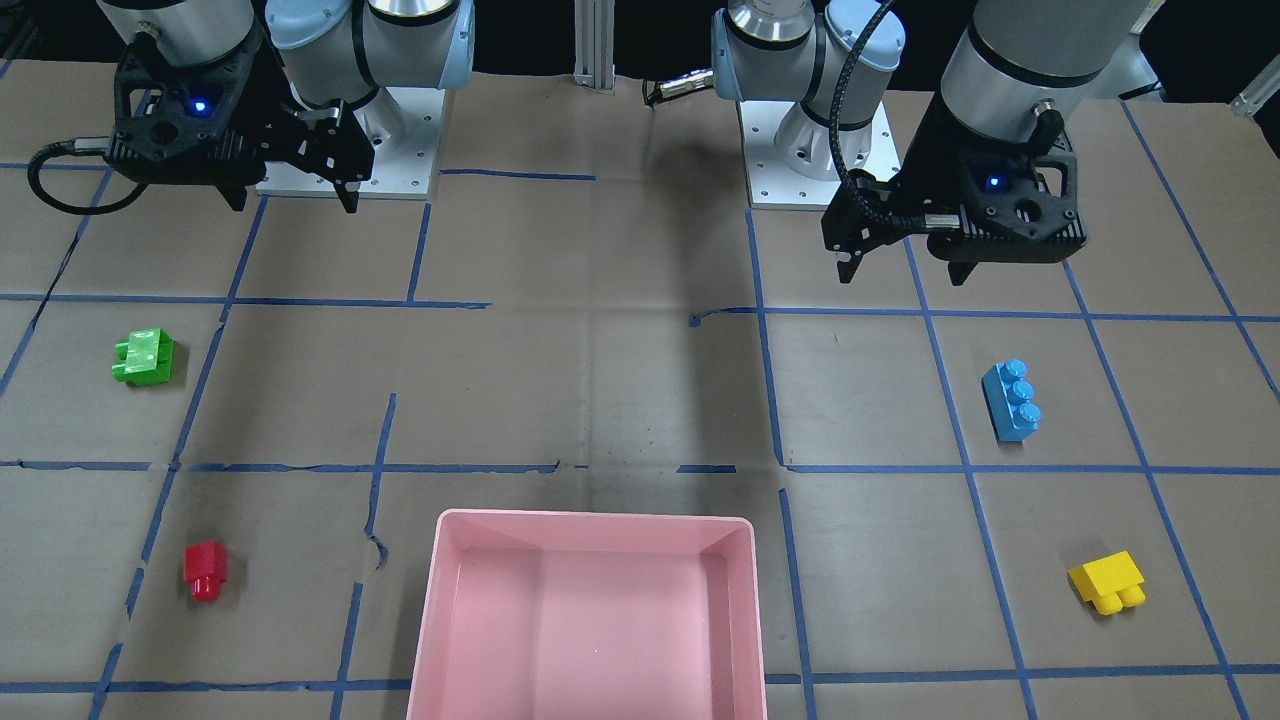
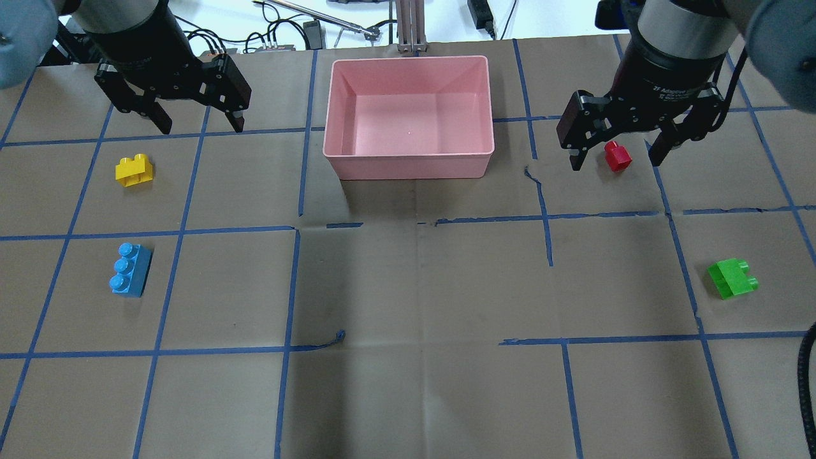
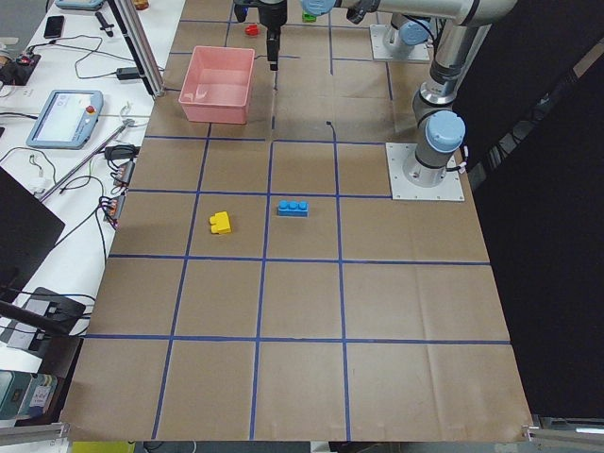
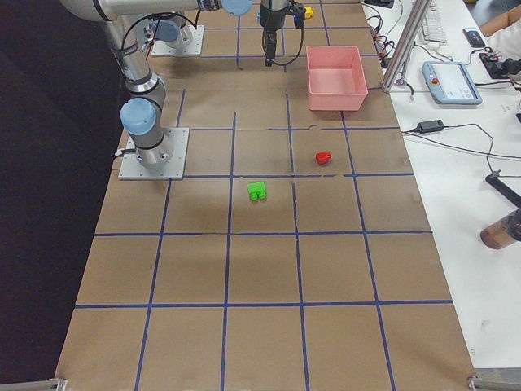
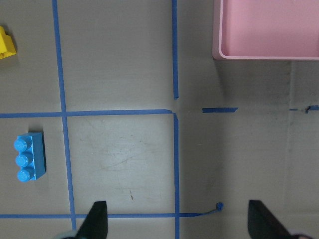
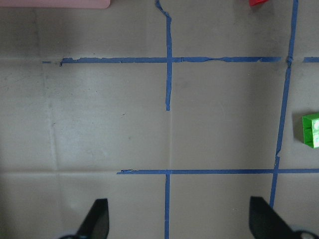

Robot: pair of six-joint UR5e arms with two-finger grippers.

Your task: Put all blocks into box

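The pink box (image 2: 408, 167) stands empty at the table's far middle. On my left lie the yellow brick (image 2: 134, 170) and the blue three-stud brick (image 2: 131, 269). On my right lie the red brick (image 2: 617, 156) and the green brick (image 2: 732, 278). My left gripper (image 2: 199, 124) hangs open and empty high over the table, nearer me than the yellow brick. My right gripper (image 2: 613, 164) hangs open and empty high over the table, nearer me than the red brick. The left wrist view shows the blue brick (image 5: 30, 158) and the box corner (image 5: 264, 55). The right wrist view shows the green brick (image 6: 311, 130).
Brown paper with blue tape grid lines covers the table (image 2: 421, 287). Both arm bases (image 1: 810, 160) are bolted at the robot's side. Cables and a metal post (image 2: 408, 25) sit past the box, off the table's far edge.
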